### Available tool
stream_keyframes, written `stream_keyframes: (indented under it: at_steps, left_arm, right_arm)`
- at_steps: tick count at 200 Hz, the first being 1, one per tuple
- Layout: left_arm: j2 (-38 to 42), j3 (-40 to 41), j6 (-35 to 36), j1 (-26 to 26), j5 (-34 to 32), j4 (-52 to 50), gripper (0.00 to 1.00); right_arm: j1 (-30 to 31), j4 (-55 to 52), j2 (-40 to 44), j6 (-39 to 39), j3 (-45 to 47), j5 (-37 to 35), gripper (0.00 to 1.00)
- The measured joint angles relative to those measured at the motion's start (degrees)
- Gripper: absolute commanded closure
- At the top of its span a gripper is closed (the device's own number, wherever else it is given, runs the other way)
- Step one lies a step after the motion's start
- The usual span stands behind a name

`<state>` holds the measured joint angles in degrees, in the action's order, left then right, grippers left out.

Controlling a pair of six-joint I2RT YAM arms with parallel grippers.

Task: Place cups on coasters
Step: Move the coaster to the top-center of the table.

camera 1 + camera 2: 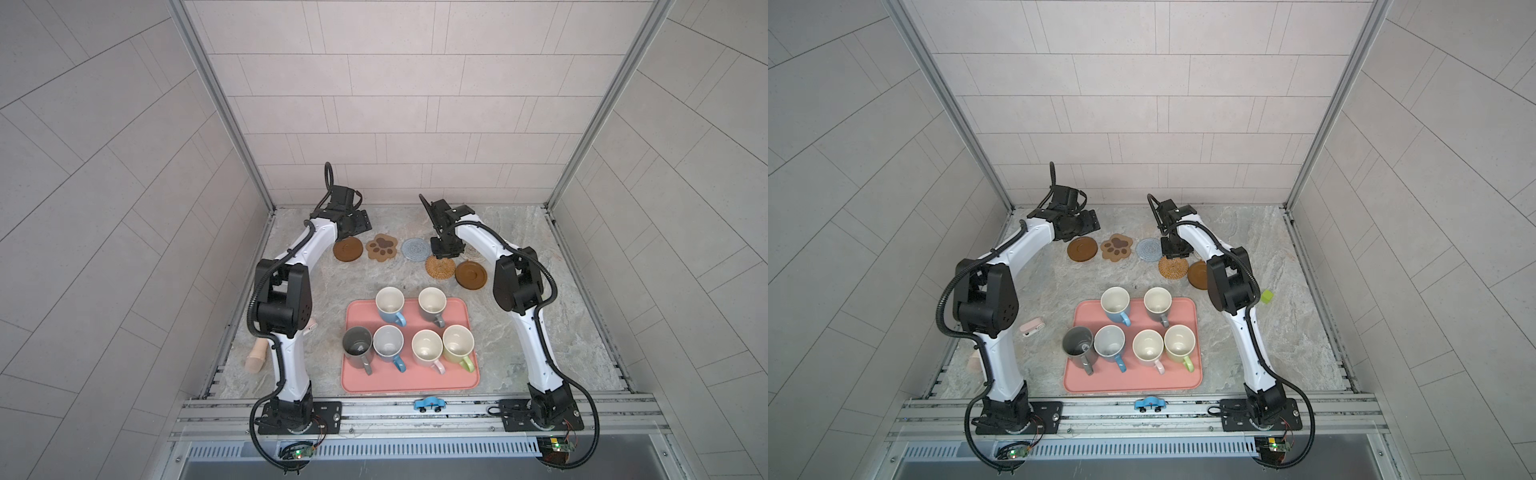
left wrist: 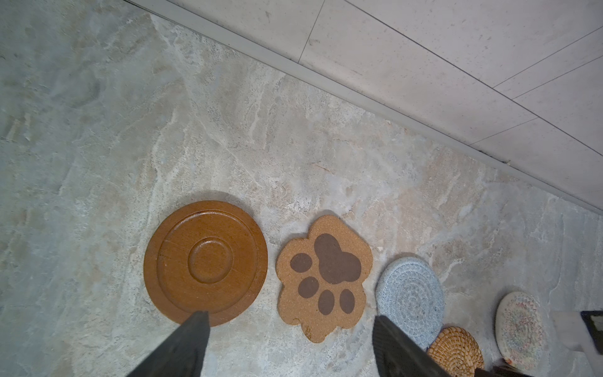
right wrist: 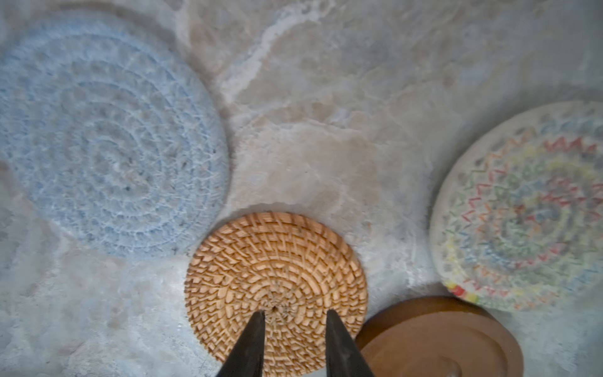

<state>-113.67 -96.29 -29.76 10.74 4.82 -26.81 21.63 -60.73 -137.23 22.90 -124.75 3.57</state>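
All six mugs stand upright on the pink tray [image 1: 415, 380], on the robot's side of the surface [image 1: 324, 291]. A blue mug [image 1: 390, 305] and a grey-brown mug [image 1: 432, 302] make the far row. A dark grey mug [image 1: 357, 347], a second blue mug [image 1: 388, 345], a pink mug [image 1: 427, 348] and a green mug [image 1: 458, 343] make the near row. No coaster carries a mug yet.

The coasters lie in a loose row well apart from the tray, toward the back wall: a wooden disc [image 1: 348, 249], a paw-shaped mat [image 1: 381, 247], a blue knit round [image 1: 415, 249], a rattan round [image 1: 439, 267], a second wooden disc [image 1: 470, 274] and a patterned round [image 3: 522, 209].

The left hand [image 2: 290, 316] hangs above the wooden disc and the paw-shaped mat, fingers spread wide with nothing between them. The right hand [image 3: 295, 312] is low over the rattan round, its fingers only a narrow gap apart and empty. Whether the tips touch the weave I cannot tell.

The task looks to be at its start, with no mug picked. The next move calls for one arm to go to the tray, open wide enough for a rim or handle, and lift a mug clear of its neighbours — the near row stands almost touching.
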Motion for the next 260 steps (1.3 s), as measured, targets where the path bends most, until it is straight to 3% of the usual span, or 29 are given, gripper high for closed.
stream_keyframes:
  at_steps: [43, 202, 260]
  left_arm:
    - [0.0, 0.0, 0.0, 0.0, -0.1, 0.0, 0.15]
    - [0.0, 0.0, 0.0, 0.0, -0.1, 0.0, 0.14]
    - [0.0, 0.0, 0.0, 0.0, 0.0, 0.0, 0.14]
  right_arm:
    - [1.2, -0.2, -0.1, 0.1, -0.1, 1.2, 0.72]
    - [0.2, -6.8, -6.4, 4.4, -5.7, -11.1, 0.73]
    - [-1.1, -7.0, -8.1, 5.7, -8.7, -11.5, 0.72]
